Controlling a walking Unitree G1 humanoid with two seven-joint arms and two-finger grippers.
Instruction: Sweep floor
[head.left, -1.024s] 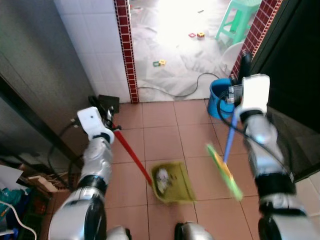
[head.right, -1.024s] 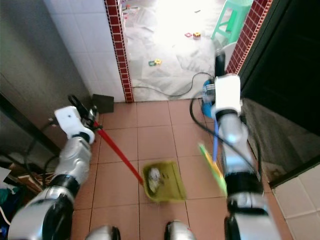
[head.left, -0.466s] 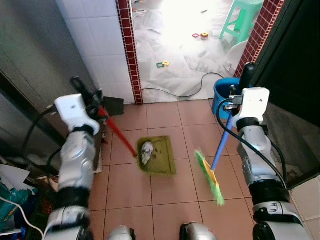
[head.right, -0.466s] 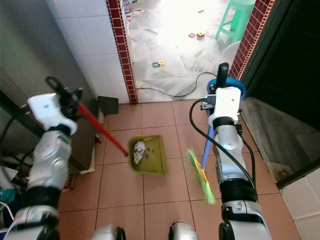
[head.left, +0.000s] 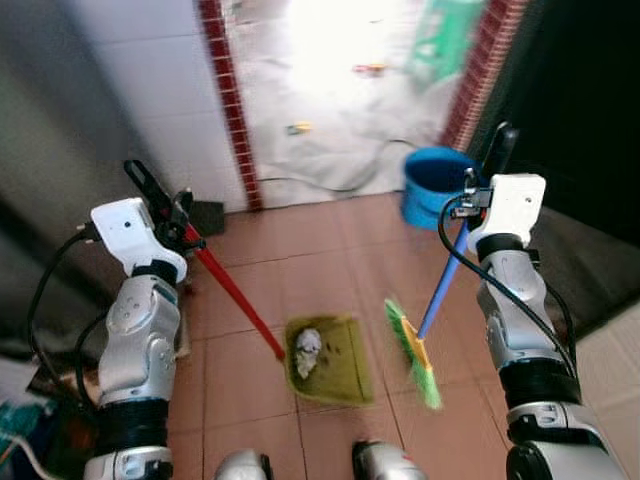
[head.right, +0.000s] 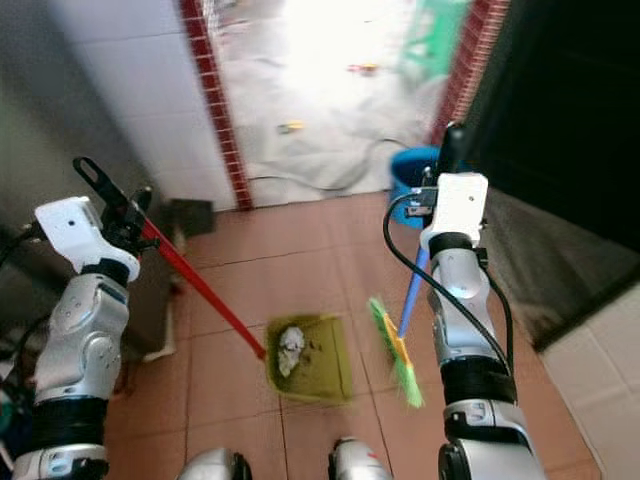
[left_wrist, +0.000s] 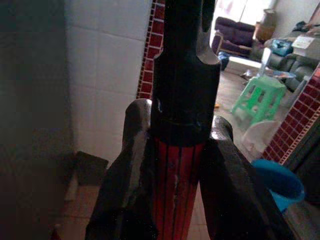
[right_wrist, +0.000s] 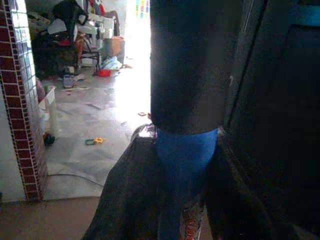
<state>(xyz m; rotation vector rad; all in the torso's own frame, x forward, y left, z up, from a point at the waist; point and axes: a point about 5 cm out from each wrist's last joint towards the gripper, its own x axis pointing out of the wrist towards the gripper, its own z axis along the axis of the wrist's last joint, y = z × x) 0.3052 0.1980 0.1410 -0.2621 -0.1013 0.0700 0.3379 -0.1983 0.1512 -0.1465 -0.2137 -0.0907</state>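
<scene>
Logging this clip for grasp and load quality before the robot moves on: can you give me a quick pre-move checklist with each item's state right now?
1. Left gripper shut on the red dustpan handle: ok.
2. Right gripper shut on the blue broom handle: ok.
3. White crumpled debris lying inside the olive-green plastic dustpan: ok.
4. Dustpan resting flat on the terracotta floor tiles: cannot tell, the picture is blurred.
5. Green broom bristles beside the dustpan, apart from it: ok.
6. Round blue plastic bucket apart from the broom head: ok.

Left arm: I raise it, elbow bent.
Left gripper (left_wrist: 175, 165): my fingers (left_wrist: 125, 170) clamp a red handle (head.left: 232, 297).
Right arm: raised, forearm reaching forward.
Right gripper (right_wrist: 180, 165): closed around a blue handle (head.left: 441, 290).
</scene>
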